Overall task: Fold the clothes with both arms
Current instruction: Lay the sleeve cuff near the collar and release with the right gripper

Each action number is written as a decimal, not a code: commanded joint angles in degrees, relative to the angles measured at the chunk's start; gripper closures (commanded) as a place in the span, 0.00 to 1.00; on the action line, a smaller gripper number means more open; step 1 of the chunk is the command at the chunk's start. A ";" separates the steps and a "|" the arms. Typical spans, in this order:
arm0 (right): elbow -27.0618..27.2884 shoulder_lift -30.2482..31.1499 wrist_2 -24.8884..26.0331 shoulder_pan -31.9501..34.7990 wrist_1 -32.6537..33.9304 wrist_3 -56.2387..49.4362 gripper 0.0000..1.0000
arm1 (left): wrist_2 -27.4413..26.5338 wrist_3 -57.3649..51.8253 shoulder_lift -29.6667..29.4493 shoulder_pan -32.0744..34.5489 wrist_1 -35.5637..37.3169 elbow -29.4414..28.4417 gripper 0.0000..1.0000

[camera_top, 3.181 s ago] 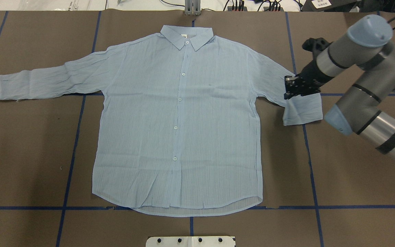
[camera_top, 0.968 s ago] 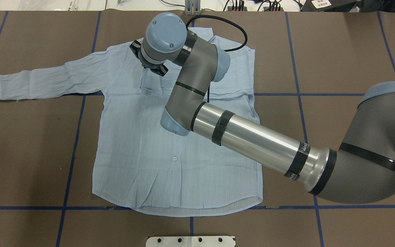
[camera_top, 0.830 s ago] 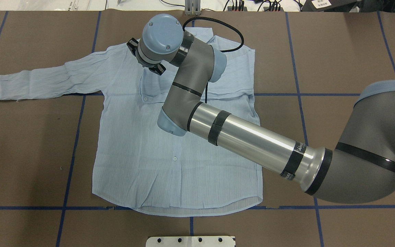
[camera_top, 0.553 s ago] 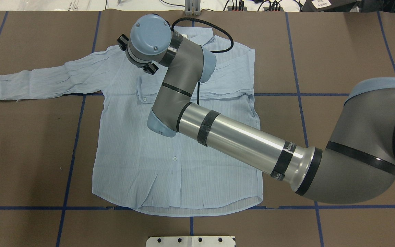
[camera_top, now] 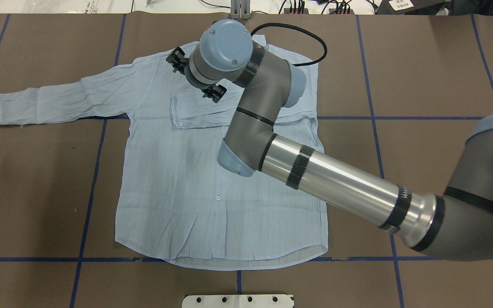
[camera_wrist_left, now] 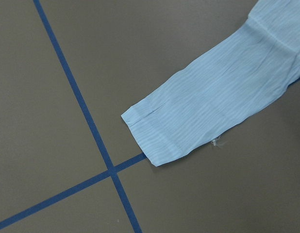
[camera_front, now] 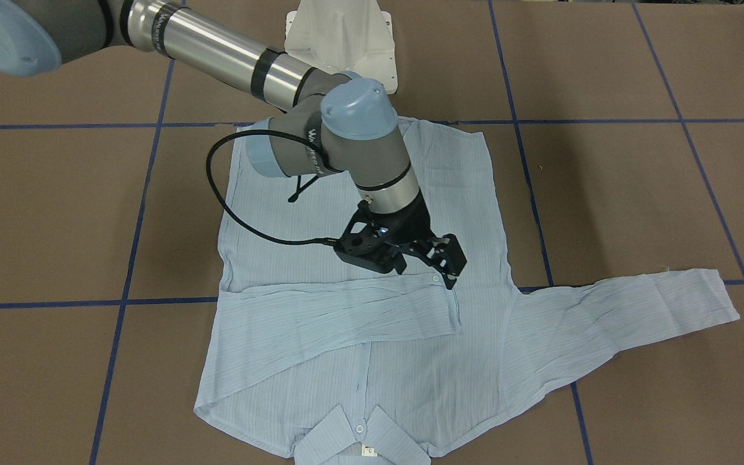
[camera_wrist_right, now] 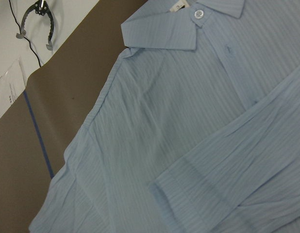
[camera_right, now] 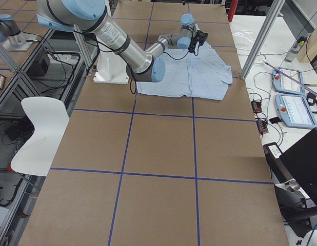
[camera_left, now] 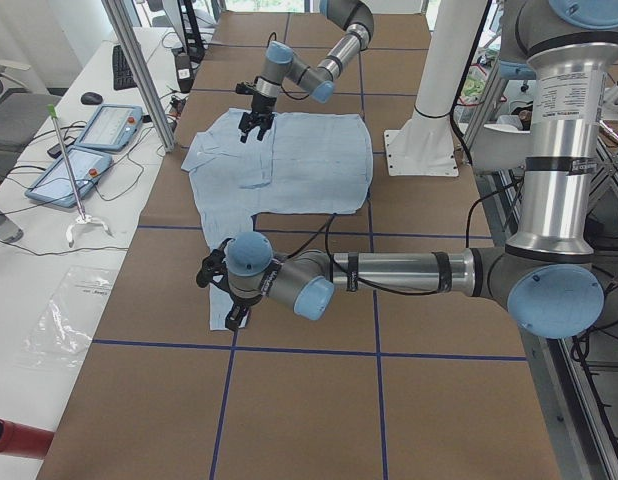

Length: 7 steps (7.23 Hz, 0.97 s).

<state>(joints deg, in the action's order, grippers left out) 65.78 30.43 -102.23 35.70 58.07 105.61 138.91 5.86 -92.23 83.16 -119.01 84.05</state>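
One sleeve (camera_front: 333, 316) lies across the shirt (camera_front: 346, 374) to make it thinner, so the right gripper (camera_front: 444, 261) above has fingers apart, empty. The left gripper (camera_left: 221, 298) hovers by the other sleeve (camera_front: 637, 310), likely next; its fingers are apart too

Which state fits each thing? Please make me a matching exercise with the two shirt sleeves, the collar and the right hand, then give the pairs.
Things:
1. sleeve on the robot's right
2. sleeve on the robot's left
3. collar
4. right hand

States:
A. open
B. stretched straight out
C. buttoned
D. folded inward

Pairs: 1-D, 2-B, 3-C, 4-A
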 commanded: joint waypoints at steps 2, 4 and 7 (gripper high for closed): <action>14.28 11.83 -6.05 3.23 5.65 -6.46 0.00 | -0.57 14.48 -4.79 -6.40 -6.92 -8.88 0.01; 14.29 12.72 -6.05 3.15 5.56 -7.08 0.00 | -2.50 15.15 -6.39 -10.73 -12.95 -12.40 0.00; 14.46 13.61 -5.96 2.97 5.30 -7.09 0.00 | -4.34 19.51 -7.44 -11.88 -19.50 -19.18 0.01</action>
<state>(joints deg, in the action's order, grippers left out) 80.15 43.87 -108.29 38.71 63.40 98.55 135.40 22.58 -99.26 71.65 -137.13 66.97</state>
